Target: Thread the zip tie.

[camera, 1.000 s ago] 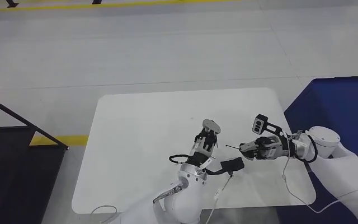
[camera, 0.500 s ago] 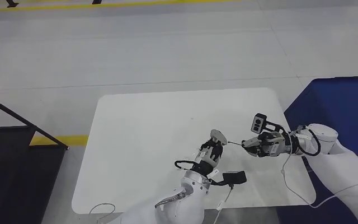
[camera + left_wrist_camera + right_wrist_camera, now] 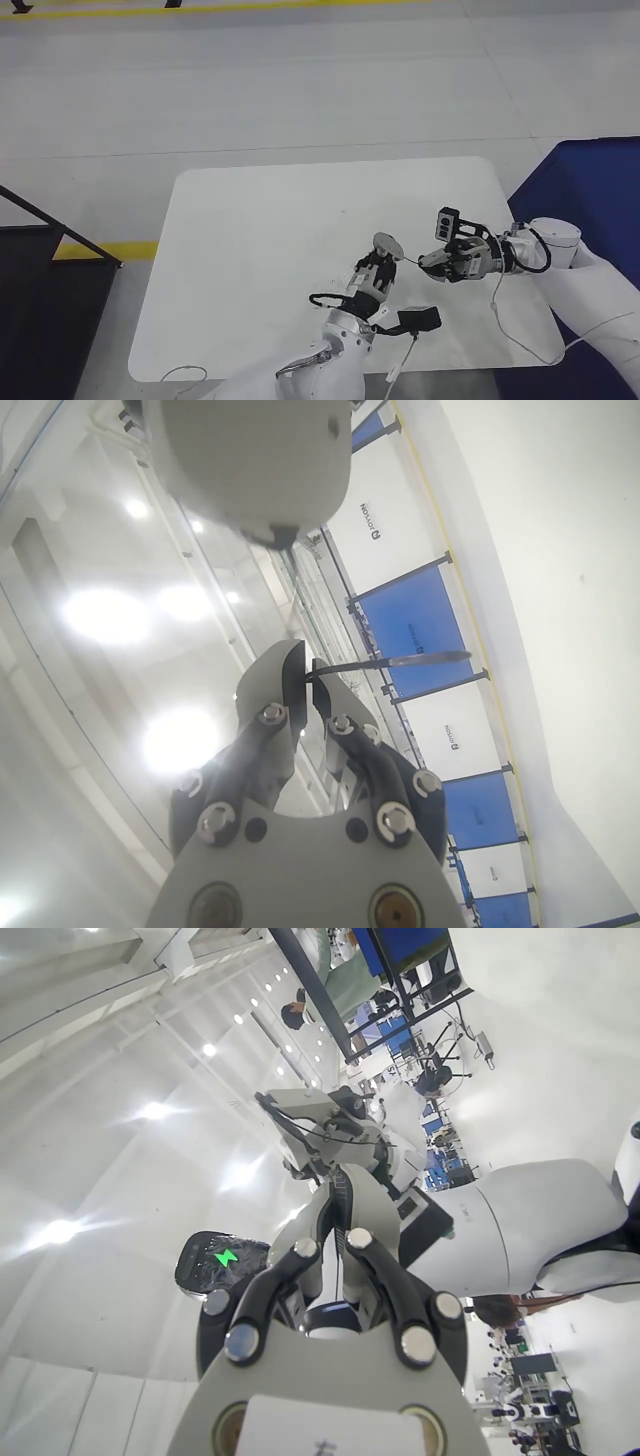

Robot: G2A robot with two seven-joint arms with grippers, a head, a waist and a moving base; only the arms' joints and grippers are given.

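Note:
The zip tie (image 3: 412, 259) is a thin black strap held above the white table (image 3: 250, 250), spanning the small gap between both grippers. My left gripper (image 3: 391, 253) rises from the front edge. In the left wrist view it (image 3: 307, 680) is shut on one end of the zip tie (image 3: 400, 661), whose strap sticks out sideways to a free-looking tip. My right gripper (image 3: 426, 263) comes in from the right and its tips meet the strap. In the right wrist view its fingers (image 3: 340, 1178) are pressed together, with the left gripper (image 3: 305, 1128) just beyond them.
A blue panel (image 3: 590, 190) stands off the table's right side and a black frame (image 3: 60, 240) off its left. A thin cable (image 3: 510, 330) hangs from the right arm over the table's front right. The table's rear and left half is bare.
The right gripper has moved left and the left gripper right and a little toward the front edge, so the gap between them has closed and the strap now reaches across.

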